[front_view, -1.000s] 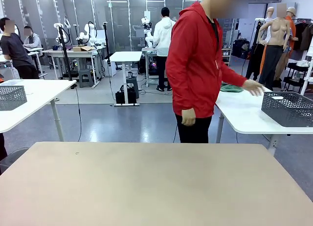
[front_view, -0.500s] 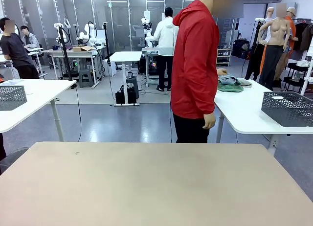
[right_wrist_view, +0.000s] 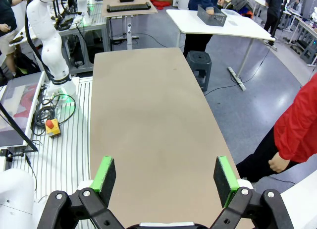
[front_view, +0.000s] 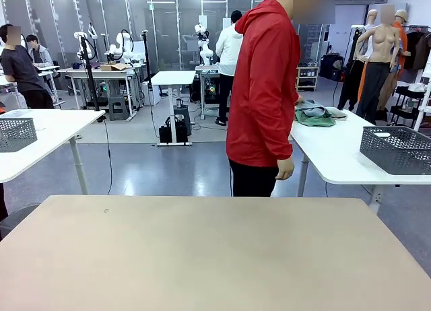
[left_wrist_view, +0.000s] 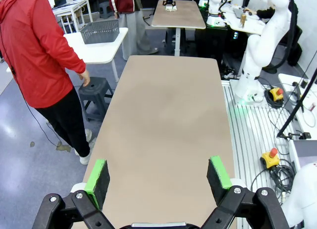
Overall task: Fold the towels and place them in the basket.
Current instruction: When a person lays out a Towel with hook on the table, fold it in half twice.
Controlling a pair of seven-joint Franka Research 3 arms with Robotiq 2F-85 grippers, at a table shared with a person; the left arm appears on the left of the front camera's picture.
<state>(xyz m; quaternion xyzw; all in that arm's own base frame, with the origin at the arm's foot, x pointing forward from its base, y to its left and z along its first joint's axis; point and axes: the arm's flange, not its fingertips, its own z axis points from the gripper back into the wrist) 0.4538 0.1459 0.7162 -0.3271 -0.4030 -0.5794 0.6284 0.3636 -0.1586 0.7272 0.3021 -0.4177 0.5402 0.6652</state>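
While the person (front_view: 262, 89) in the red jacket stands turned toward the white side table (front_view: 337, 156), I see the towels (front_view: 315, 115) heaped at its far end with one of the person's hands at the pile. The basket (front_view: 397, 149) sits well apart on the same top. My left gripper (left_wrist_view: 158, 177) and right gripper (right_wrist_view: 167, 179) hang above the tan table (front_view: 202, 250), jaws spread wide, holding nothing.

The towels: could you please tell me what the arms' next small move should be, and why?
Probably wait: the towels lie by the person on the white side table, near the basket, while the left end effector and right end effector hover open over the tan table.
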